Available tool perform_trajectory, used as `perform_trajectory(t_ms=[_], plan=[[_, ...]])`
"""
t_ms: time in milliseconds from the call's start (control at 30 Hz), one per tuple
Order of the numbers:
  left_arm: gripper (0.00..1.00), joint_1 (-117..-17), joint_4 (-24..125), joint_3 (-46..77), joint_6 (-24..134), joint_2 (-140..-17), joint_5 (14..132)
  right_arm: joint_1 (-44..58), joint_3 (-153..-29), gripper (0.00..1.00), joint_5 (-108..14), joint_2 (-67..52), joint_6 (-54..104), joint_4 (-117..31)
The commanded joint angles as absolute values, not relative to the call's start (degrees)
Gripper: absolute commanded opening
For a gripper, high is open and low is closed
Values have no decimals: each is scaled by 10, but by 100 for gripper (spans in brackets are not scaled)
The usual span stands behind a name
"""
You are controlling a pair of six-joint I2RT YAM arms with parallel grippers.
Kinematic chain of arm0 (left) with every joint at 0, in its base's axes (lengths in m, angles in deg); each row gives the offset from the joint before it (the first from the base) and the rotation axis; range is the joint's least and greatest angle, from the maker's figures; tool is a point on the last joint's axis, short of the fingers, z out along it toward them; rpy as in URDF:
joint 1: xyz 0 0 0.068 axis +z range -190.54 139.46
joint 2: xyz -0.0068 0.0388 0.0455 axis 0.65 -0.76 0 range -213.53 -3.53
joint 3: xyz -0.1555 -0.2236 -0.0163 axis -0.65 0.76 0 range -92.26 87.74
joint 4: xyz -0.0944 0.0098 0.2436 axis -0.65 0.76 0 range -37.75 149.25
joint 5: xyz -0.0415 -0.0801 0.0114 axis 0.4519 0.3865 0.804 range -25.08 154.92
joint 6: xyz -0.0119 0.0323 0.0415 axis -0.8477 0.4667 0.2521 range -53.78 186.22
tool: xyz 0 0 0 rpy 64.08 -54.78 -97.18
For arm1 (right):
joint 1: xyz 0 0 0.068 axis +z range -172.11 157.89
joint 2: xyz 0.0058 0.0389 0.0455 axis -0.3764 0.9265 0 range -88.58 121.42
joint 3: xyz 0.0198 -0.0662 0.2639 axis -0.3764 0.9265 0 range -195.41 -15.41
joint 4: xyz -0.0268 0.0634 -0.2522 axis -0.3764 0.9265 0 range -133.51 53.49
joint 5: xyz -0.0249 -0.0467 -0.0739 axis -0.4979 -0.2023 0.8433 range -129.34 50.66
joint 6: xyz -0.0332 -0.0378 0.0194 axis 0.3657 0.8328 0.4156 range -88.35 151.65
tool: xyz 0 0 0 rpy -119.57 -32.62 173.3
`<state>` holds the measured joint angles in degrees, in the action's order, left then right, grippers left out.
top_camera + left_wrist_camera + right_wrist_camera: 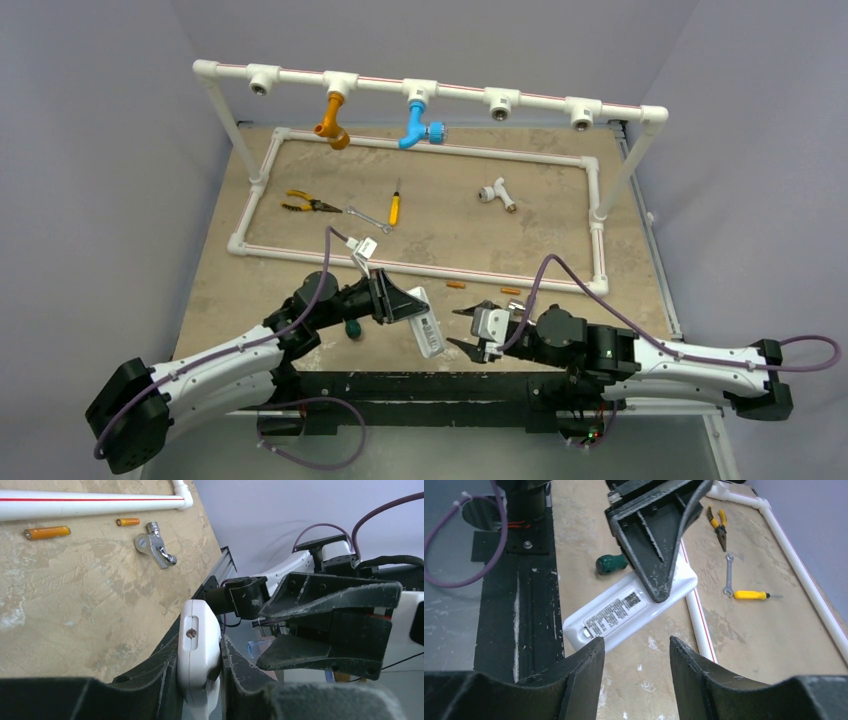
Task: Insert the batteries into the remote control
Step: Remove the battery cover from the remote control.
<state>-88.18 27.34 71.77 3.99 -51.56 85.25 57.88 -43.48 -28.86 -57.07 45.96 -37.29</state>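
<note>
My left gripper [400, 305] is shut on the white remote control [427, 322] and holds it on edge above the table's near edge. In the left wrist view the remote [199, 640] sits clamped between both fingers. In the right wrist view its back [624, 610], with a printed label, faces my right gripper [636, 647]. My right gripper [468, 330] is open and empty, just right of the remote. Two orange batteries [456, 285] [510, 291] lie on the table beyond the grippers, near the front pipe; they also show in the left wrist view [47, 532] [128, 522].
A white pipe frame [420, 268] lies on the table, with an orange tap [335, 125] and a blue tap [418, 125] on the raised rail. Pliers [305, 204], wrench [368, 218], yellow screwdriver [395, 208] and white fitting [497, 192] lie inside. A green knob [353, 327] and a chrome tap [155, 547] are near.
</note>
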Motion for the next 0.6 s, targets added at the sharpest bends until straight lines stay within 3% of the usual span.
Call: perform_trajectory(t_ms=[0, 200, 567], plan=[[0, -878, 222, 710, 8, -521, 871, 580, -463, 48, -382, -557, 537, -365], [0, -878, 209, 710, -8, -535, 878, 581, -487, 38, -431, -503, 576, -352], [0, -878, 209, 712, -7, -525, 882, 581, -489, 41, -462, -492, 599, -357]])
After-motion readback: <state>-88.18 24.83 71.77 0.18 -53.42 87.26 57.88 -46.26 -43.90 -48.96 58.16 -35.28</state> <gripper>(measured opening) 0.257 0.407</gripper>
